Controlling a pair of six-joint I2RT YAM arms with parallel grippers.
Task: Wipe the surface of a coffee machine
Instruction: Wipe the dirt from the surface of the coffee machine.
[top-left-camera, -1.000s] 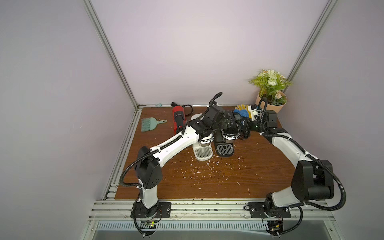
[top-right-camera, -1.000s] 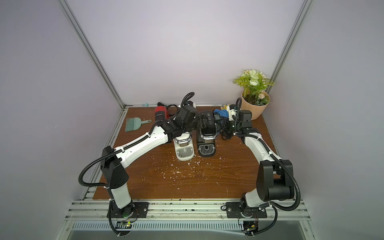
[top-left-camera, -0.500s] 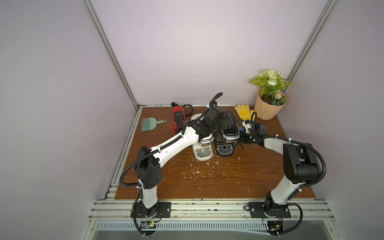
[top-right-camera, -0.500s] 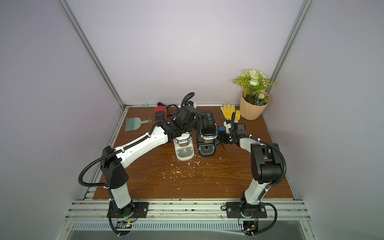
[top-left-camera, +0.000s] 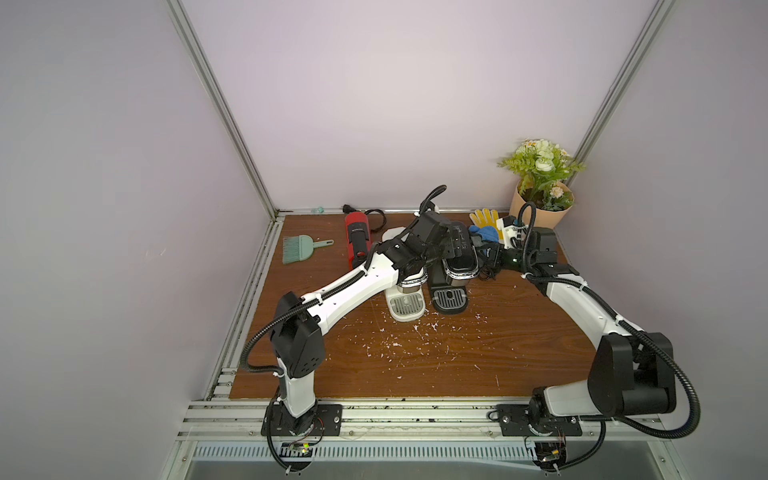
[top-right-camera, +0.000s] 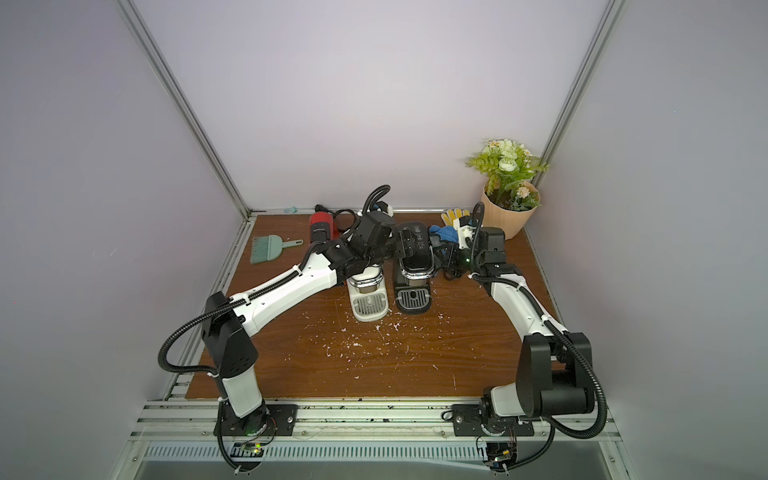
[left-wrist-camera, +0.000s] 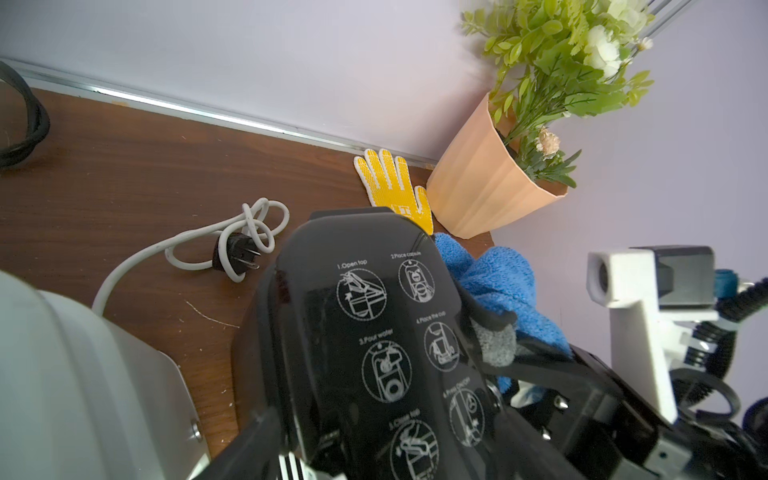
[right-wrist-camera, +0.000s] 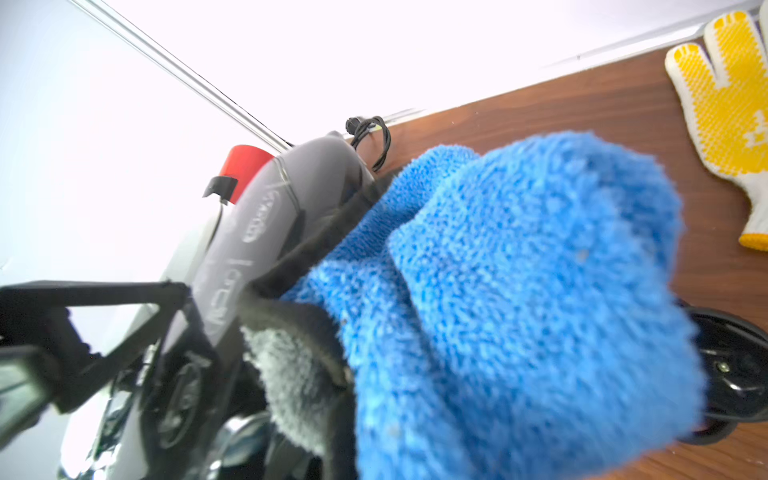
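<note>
Standing near the back of the brown wooden table (top-left-camera: 457, 374), the black coffee machine (top-left-camera: 457, 259) with chrome trim is facing the robot. The left gripper (top-left-camera: 452, 245) is reaching over it with fingers (left-wrist-camera: 253, 436) spread wide, one against each side of the glossy lid, so it is clamping the machine. White pictograms are showing on this lid in the left wrist view, with the words "1.Open top", "2.Place capsule", "3.Pour water" and "4.Place the cup"; the lower captions are too unclear to read. The right gripper (top-left-camera: 492, 252) is pressing together on a fluffy blue microfibre cloth (right-wrist-camera: 519, 291), which is touching the machine's side toward the right arm. A white coffee machine (top-left-camera: 405, 305) is standing just beside the black one, on the left arm's side, and a red capsule machine (top-left-camera: 356, 237) is resting further that way; its small label is not readable. Beyond the black machine's rear corner a yellow dotted work glove (left-wrist-camera: 392, 187) is lying.
</note>
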